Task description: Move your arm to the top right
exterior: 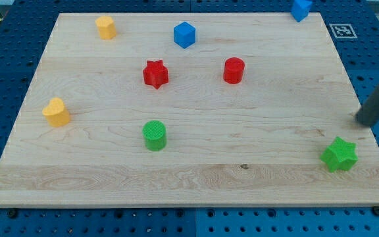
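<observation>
While the rod leans in from the view's right edge, its tip (360,122) rests near the right rim of the tabletop (242,178), just above the green star (339,155) and apart from it. No pincer exists on this arm, so there is no open or closed state to tell; the rod simply ends in a blunt dark point. The goal, the top right corner, lies straight up the view from the tip, and a blue block (301,9) sits at that corner's edge. I'd judge that the main risk: a sweep carried too far toward the corner could knock this block off the board. The green star looks safe if the tip heads upward. Counting: two blue, the corner one and a blue cube (185,34); two red, a star (155,74) and a cylinder (233,70); two yellow, one (106,27) up top and one (56,112) at left; two green, with the green cylinder (154,135).
</observation>
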### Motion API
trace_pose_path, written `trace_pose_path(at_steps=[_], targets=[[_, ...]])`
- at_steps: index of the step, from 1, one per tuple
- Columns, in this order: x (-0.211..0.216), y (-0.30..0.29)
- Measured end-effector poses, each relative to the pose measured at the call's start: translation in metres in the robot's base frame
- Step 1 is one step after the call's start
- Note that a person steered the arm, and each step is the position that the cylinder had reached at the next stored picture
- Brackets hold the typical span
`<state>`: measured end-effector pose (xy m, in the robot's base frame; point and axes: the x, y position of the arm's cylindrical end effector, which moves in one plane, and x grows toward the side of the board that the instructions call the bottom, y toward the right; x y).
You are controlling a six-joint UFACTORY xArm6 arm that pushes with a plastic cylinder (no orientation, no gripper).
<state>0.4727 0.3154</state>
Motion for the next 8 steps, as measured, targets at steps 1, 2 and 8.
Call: trace_pose_path(at_steps=[1, 2, 8], targets=[[-0.035, 0.029], [-0.04, 0.03], [-0.046, -0.124]])
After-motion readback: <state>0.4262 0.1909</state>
